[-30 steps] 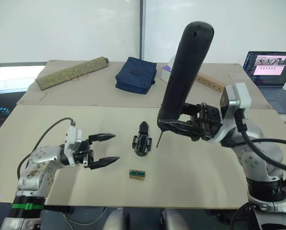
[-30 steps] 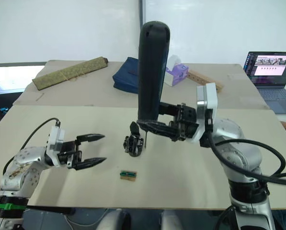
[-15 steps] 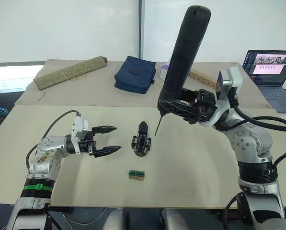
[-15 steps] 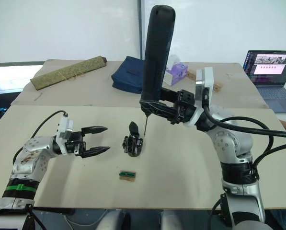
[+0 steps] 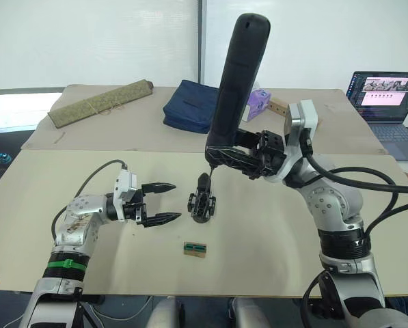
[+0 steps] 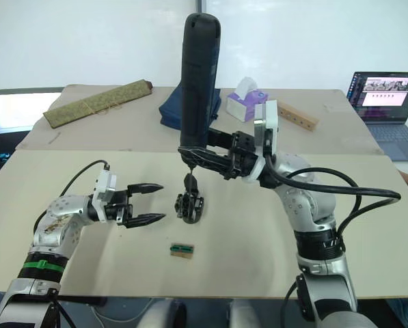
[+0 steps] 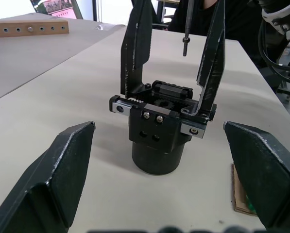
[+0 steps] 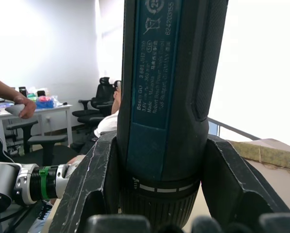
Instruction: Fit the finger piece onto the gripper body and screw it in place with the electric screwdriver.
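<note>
Right hand (image 5: 258,156), centre frame, clamps thick matte black cylindrical electric screwdriver (image 5: 236,89); left hand (image 5: 164,202) spread. Brace chunky black gripper body (image 5: 201,205), lower bit plumb.

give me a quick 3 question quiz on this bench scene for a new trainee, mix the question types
1. True or false: the right gripper is shut on the thick matte black electric screwdriver, held nearly upright.
2. Multiple choice: the left gripper is (A) shut on the small chunky black gripper body, (B) open beside it without touching, (C) resting on the dark blue fabric pouch.
3. Fill in: the small tan block with a green top lies on the beige table, nearer the robot than the ______.

Key
1. True
2. B
3. gripper body
</note>
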